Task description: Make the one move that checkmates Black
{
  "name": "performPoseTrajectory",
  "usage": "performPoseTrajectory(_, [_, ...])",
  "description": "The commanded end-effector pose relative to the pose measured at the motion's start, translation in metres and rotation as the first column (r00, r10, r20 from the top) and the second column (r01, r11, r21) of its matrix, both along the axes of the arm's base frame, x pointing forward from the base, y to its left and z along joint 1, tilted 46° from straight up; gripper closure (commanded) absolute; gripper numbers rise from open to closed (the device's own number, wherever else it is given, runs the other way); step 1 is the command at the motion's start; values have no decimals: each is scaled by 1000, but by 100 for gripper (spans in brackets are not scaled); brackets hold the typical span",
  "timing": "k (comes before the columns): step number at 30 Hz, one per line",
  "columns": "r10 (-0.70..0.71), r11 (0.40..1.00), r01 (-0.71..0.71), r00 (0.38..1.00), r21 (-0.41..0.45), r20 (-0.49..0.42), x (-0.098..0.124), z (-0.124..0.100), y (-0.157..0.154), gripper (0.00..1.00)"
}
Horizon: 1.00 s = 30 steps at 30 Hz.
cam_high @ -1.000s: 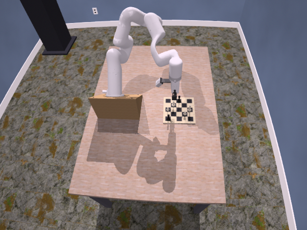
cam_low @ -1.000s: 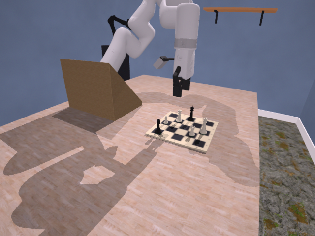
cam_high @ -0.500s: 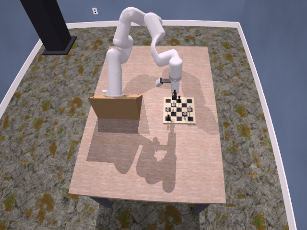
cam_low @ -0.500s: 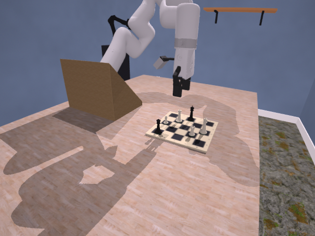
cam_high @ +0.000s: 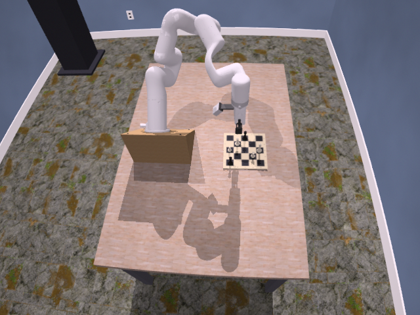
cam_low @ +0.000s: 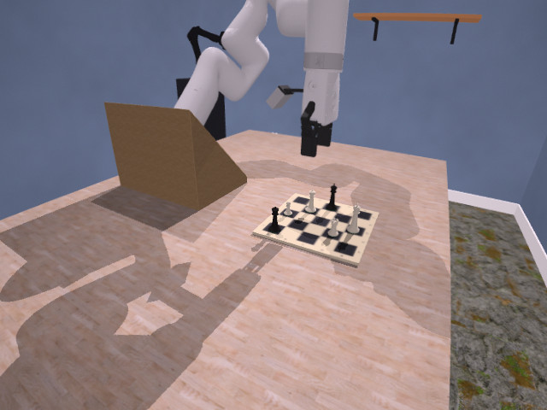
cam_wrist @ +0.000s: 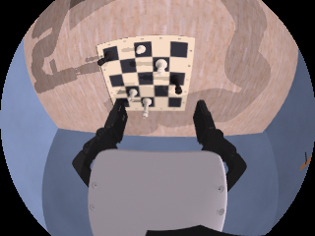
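A small chessboard (cam_high: pixel 245 151) lies on the wooden table and also shows in the exterior view (cam_low: pixel 315 229) and the wrist view (cam_wrist: pixel 148 74). All pieces on it stand upright. A tall black piece (cam_low: pixel 332 196) stands at the board's far edge, with a white piece (cam_low: pixel 311 201) beside it. A white pawn (cam_low: pixel 288 207) and another black piece (cam_low: pixel 274 219) stand on the left side. A tall white piece (cam_low: pixel 355 218) and a smaller white one (cam_low: pixel 333 227) stand on the right. My gripper (cam_low: pixel 314 141) hangs open and empty, well above the board's far edge (cam_wrist: pixel 159 108).
A brown wedge-shaped box (cam_low: pixel 167 154) stands on the table left of the board, in front of the arm's base (cam_high: pixel 155 126). A dark pillar (cam_high: pixel 67 37) stands on the floor at the back left. A wall shelf (cam_low: pixel 417 18) hangs behind.
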<state>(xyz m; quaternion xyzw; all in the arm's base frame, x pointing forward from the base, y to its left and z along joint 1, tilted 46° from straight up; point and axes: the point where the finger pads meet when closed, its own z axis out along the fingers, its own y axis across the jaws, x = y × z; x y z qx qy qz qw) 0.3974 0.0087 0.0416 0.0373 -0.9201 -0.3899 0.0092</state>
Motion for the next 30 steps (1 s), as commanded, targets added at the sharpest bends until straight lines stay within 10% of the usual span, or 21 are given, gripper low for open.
performPoseTrajectory(1, [-1,1000,1,1000,-1,3,2,14,-14,0])
performPoseTrajectory(30, [-1,1000,1,1000,-1,3,3,28,-28,0])
